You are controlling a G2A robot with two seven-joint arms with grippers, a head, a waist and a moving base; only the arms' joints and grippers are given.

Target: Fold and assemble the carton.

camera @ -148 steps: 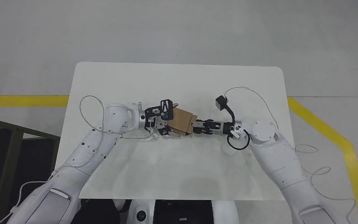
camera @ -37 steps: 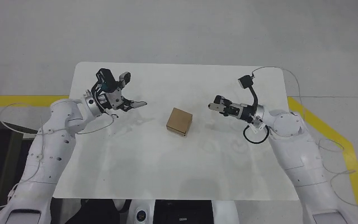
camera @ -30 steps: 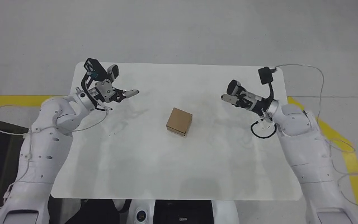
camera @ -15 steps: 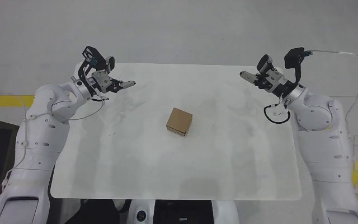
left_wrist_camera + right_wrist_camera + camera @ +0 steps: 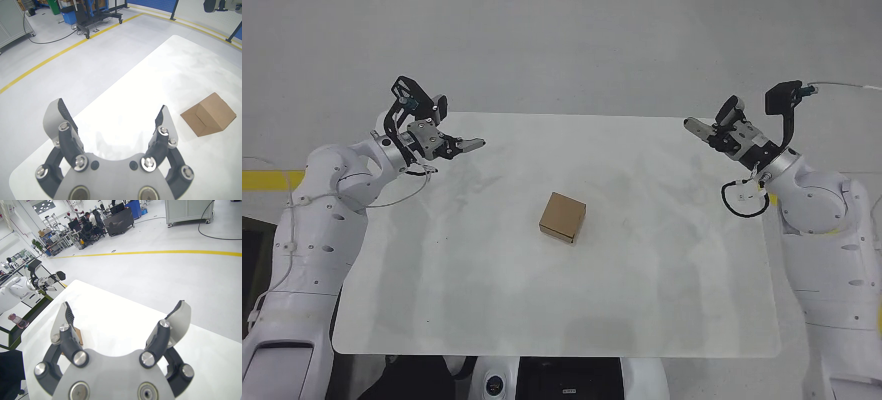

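A small brown carton [image 5: 563,217], folded into a closed box, rests alone near the middle of the white table [image 5: 642,300]. In the left wrist view the carton [image 5: 209,117] lies well off from my left gripper [image 5: 111,108], whose fingers are spread open and hold nothing. That left gripper [image 5: 470,146] hovers over the table's far left corner. My right gripper [image 5: 694,125] hangs over the far right corner, open and empty. In the right wrist view a corner of the carton [image 5: 79,335] peeks out behind one finger of the right gripper [image 5: 122,309].
Beyond the carton the table top [image 5: 189,62] is bare. Grey floor with a yellow line [image 5: 272,180] surrounds the table. The left arm [image 5: 39,281] appears far off in the right wrist view.
Both arms have let go of the carton and drawn back from the table's middle to its far corners. The carton has stayed in place since about a second ago.
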